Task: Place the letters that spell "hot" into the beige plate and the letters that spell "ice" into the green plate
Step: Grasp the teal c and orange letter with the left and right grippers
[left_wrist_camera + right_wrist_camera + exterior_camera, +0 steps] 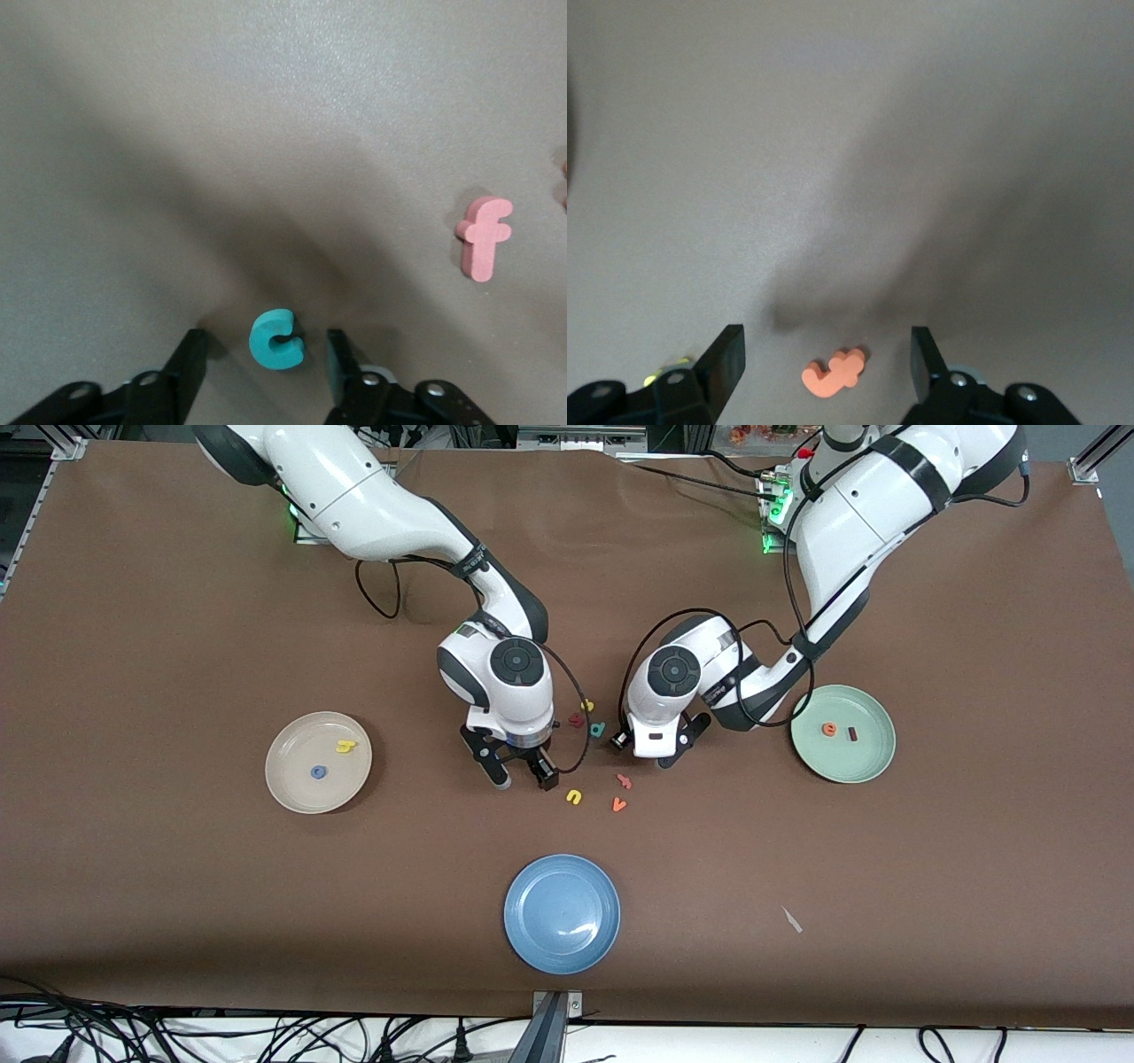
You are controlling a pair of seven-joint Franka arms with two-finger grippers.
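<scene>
Teal c (276, 339) between parted left gripper (266, 354) fingers (untouched); right gripper (826, 354) open.

From my remote station I record a wide table covered in a matte brown sheet (177, 886), lit evenly from above, with soft shadows on it. Silver aluminium framing (69, 444) stands at the table's corners along the edge where the bases are mounted. Green indicator lights (769, 542) glow on that edge. Along the edge nearest the front camera, black cables (106, 1036) lie tangled on a white surface (753, 1045).
</scene>
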